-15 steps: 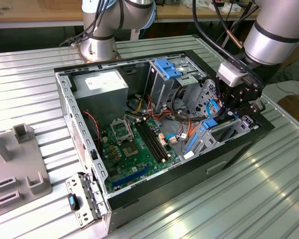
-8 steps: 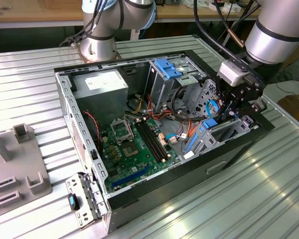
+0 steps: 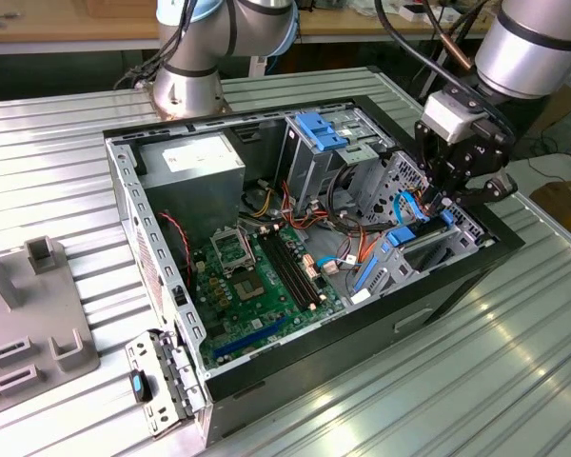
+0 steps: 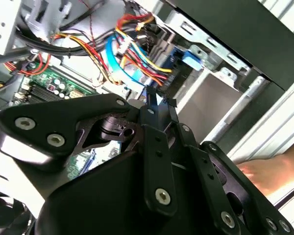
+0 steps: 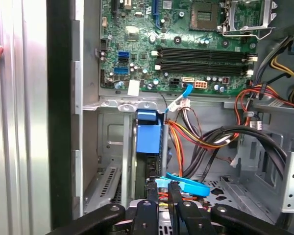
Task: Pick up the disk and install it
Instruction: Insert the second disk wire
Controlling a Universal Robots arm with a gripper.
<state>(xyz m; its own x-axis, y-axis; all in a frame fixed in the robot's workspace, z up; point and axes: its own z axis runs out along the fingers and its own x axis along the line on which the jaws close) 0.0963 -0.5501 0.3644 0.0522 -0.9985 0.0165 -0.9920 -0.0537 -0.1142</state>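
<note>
Standing on edge: disk, long axis toward gripper.

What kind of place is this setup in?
Probably a robotics lab or test workbench: an open desktop computer case with a bare green motherboard lies on a ribbed metal table, under a grey robot arm.

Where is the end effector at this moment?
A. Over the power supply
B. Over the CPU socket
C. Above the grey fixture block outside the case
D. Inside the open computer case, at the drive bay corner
D: in the exterior view the end effector reaches into the open computer case by the blue-framed disk, away from the motherboard.
</note>
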